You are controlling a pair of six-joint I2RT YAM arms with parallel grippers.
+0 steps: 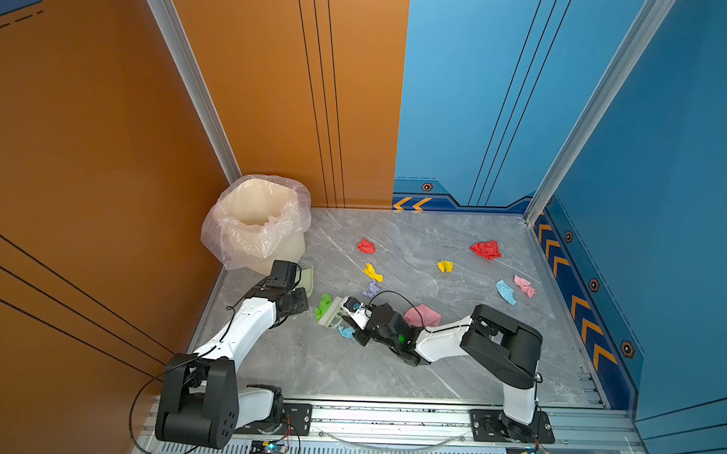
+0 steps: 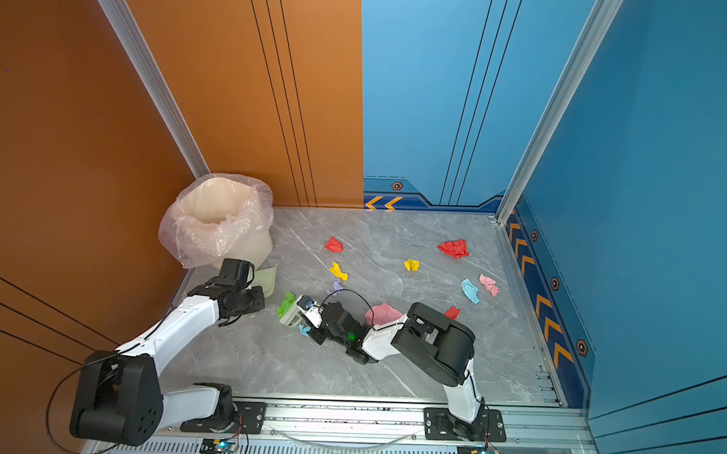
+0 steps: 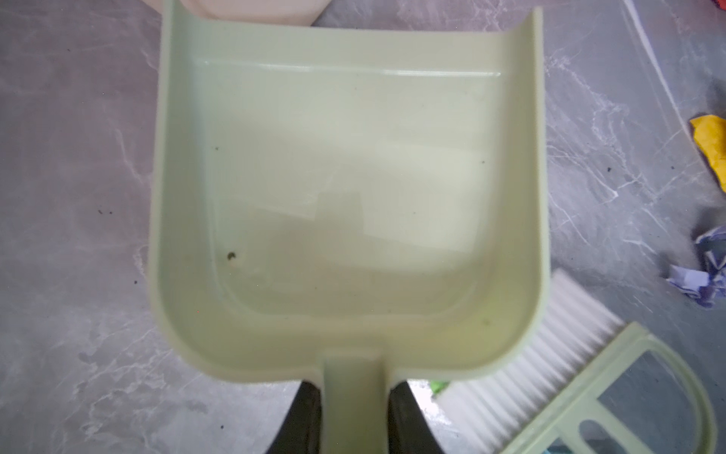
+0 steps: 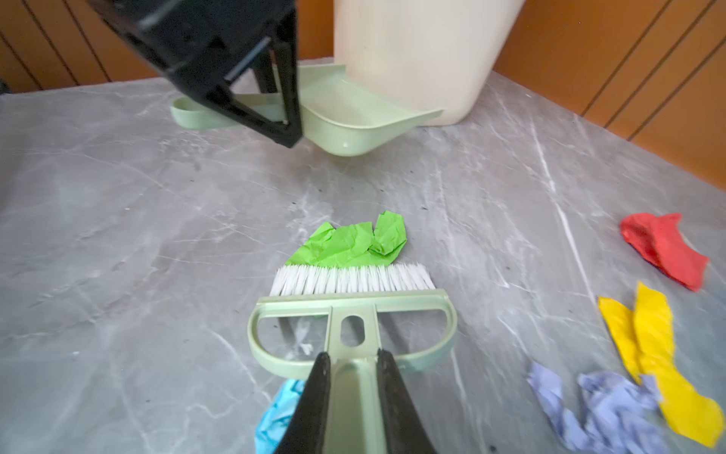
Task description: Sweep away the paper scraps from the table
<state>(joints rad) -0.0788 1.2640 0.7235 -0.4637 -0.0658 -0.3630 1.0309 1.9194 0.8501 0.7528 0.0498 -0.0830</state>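
While the right gripper (image 4: 353, 359) pinches the brush (image 4: 353, 310) by its handle, the green scrap (image 4: 353, 245) lies against the bristles, just ahead of the jaws

The risk, as I judge it: the dustpan (image 4: 353, 118), clamped at its handle by the left gripper (image 3: 353, 393), sits farther ahead with its mouth turned towards the bin (image 4: 424, 59) and its lip seemingly tipped up. A straight push would drive the wad into a closed side wall or under the pan, and light crumpled paper may also slip round the bristle ends. Other paper scraps lie loose on the table (image 4: 118, 196): a light blue scrap (image 4: 275, 416) beneath the right gripper, lilac (image 4: 605, 412), yellow (image 4: 660, 353) and red (image 4: 664, 247) off to its side, all thin and creased
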